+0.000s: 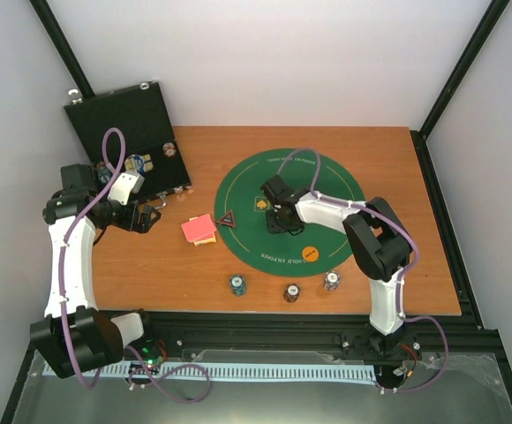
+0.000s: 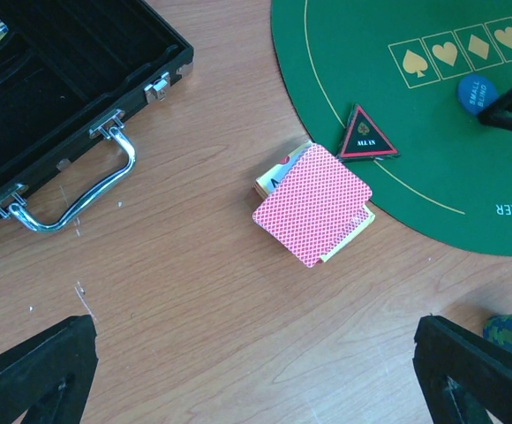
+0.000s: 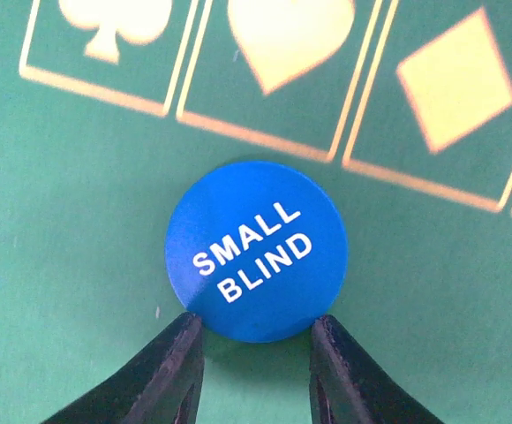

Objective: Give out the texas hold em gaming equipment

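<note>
– Brown wooden tabletop (image 1: 150, 265): how far are we?
– Three striped chip stacks (image 1: 290, 292) out front, orange round button (image 1: 310, 254) on the green felt mat (image 1: 327, 177); red-backed cards (image 2: 313, 203) undealt. Our right pincer (image 3: 256, 325) straddles the blue round button (image 3: 256, 250) there, grip uncertain; left pincer (image 2: 254, 322) gapes empty
</note>
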Motion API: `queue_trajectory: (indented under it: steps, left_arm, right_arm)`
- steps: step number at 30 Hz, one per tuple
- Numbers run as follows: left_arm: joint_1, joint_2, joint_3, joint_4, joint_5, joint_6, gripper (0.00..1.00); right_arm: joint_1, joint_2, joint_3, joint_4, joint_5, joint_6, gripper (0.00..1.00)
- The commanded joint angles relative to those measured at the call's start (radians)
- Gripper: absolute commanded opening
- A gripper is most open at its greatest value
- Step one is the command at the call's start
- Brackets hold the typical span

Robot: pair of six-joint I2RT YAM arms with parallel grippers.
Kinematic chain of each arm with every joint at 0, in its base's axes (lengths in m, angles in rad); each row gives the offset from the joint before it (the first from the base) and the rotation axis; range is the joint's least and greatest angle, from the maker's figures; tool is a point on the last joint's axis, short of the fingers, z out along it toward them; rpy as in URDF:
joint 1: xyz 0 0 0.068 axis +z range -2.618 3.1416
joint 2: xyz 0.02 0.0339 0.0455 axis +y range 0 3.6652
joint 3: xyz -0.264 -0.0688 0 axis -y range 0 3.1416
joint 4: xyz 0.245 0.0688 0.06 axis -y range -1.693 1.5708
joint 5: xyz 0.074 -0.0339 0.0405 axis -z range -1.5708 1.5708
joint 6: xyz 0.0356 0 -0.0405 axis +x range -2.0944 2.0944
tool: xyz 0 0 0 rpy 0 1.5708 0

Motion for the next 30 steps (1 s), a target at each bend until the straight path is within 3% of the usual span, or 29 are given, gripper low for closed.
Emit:
queue_trajectory:
  steps: [1, 23, 26, 30]
  left_arm:
    - [0.002, 0.009, 0.033, -0.005, 0.019, 0.005, 1.0]
    - [0.002, 0.074, 0.069, -0.046, 0.062, 0.077, 1.0]
    - [0.003, 0.075, 0.066, -0.047, 0.062, 0.083, 1.0]
    - [0.002, 0.08, 0.068, -0.056, 0.049, 0.082, 1.0]
  right_arm:
    - [-0.048, 0.084, 0.087, 0.005, 0.004, -0.005, 0.36]
    - [-0.217, 0.585, 0.858, -0.239, -0.012, -0.112, 0.34]
    - [-0.212, 0.553, 0.849, -0.256, -0.027, -0.129, 0.42]
    - [-0.196, 0.401, 0.696, -0.233, 0.001, -0.143, 0.58]
